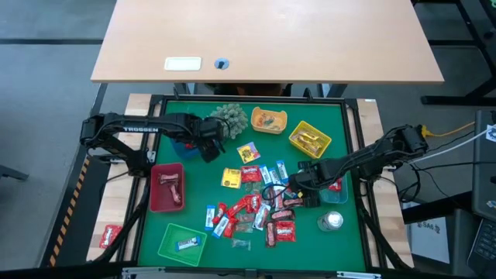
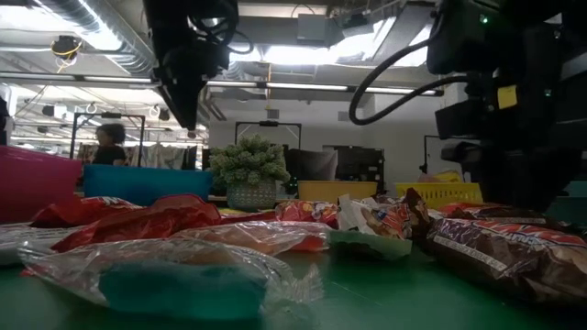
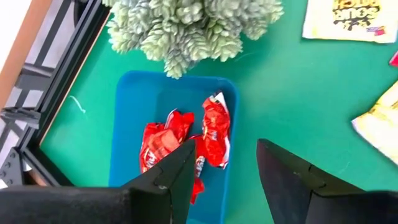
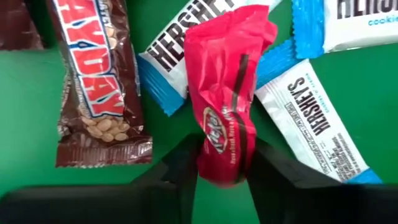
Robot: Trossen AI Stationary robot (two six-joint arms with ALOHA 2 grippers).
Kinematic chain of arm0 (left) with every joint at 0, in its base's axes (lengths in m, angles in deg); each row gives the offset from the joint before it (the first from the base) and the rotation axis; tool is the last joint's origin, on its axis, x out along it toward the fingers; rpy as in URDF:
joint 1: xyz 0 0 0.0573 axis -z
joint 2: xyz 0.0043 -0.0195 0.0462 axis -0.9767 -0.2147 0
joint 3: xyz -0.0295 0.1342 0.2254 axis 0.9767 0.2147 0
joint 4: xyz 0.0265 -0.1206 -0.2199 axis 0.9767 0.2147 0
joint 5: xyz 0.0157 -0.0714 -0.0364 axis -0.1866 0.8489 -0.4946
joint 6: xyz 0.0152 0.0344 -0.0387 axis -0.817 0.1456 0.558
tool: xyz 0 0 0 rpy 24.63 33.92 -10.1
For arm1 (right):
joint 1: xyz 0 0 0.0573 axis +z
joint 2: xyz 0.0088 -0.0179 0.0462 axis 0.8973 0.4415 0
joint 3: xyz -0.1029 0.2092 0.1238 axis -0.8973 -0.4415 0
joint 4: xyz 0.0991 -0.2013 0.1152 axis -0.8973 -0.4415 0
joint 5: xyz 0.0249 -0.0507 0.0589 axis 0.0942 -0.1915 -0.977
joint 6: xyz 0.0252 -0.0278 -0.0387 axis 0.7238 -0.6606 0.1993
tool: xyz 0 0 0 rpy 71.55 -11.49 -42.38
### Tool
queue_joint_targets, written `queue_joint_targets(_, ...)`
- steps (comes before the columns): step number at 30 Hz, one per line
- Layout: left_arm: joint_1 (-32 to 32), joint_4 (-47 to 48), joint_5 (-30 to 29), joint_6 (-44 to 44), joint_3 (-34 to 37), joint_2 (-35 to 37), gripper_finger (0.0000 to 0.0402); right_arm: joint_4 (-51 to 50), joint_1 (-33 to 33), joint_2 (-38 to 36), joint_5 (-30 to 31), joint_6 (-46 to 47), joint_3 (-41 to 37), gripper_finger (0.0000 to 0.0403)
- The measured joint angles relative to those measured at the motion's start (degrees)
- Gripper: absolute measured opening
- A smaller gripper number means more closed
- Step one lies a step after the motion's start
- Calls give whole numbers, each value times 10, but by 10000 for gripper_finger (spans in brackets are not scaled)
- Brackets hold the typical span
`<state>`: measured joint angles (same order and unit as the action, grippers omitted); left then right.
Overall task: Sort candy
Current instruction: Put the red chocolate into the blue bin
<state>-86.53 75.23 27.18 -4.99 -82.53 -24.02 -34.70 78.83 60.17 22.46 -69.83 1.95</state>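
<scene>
1. Candy lies in a loose heap [image 1: 260, 209] on the green table [image 1: 310, 248], toward its near middle, with a few pieces already in coloured trays around it.
2. The right gripper [image 4: 219, 163] is down in the right part of that heap. Its two dark fingers stand on either side of one red wrapped bar [image 4: 227, 93], narrow and close against the wrapper, but I cannot tell whether they have it firmly clamped.
3. Just beside the red bar lie blue-and-white bars [image 4: 305, 118] on one side and a brown peanut bar [image 4: 96, 87] on the other. The red bar overlaps the blue-and-white ones.
4. To do this step well, in my judgement, the fingers should close on the red bar's lower end alone, then lift straight up so its neighbours are not dragged along.
5. The left gripper [image 3: 222, 163] hangs above a blue tray [image 3: 134, 106] at the far left of the table, fingers apart and empty. At least three red candies [image 3: 186, 140] lie in that tray, next to a spiky grey-green plant [image 3: 193, 25].
6. The blue tray already holding red wrappers looks like the likely home for the red bar, though that is a guess.
</scene>
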Motion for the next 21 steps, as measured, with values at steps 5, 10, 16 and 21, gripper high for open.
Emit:
queue_joint_targets(5,12,-25,0,0,0,0,156,0,0,0,-10,0,0,65)
queue_joint_targets(10,30,-64,2,-14,0,0,156,-21,0,3,-10,-2,13,40)
queue_joint_targets(16,66,-144,57,-75,0,0,156,-70,0,2,-5,-33,74,48)
queue_joint_targets(21,99,-227,92,-103,0,0,156,-69,0,2,45,-82,123,49)
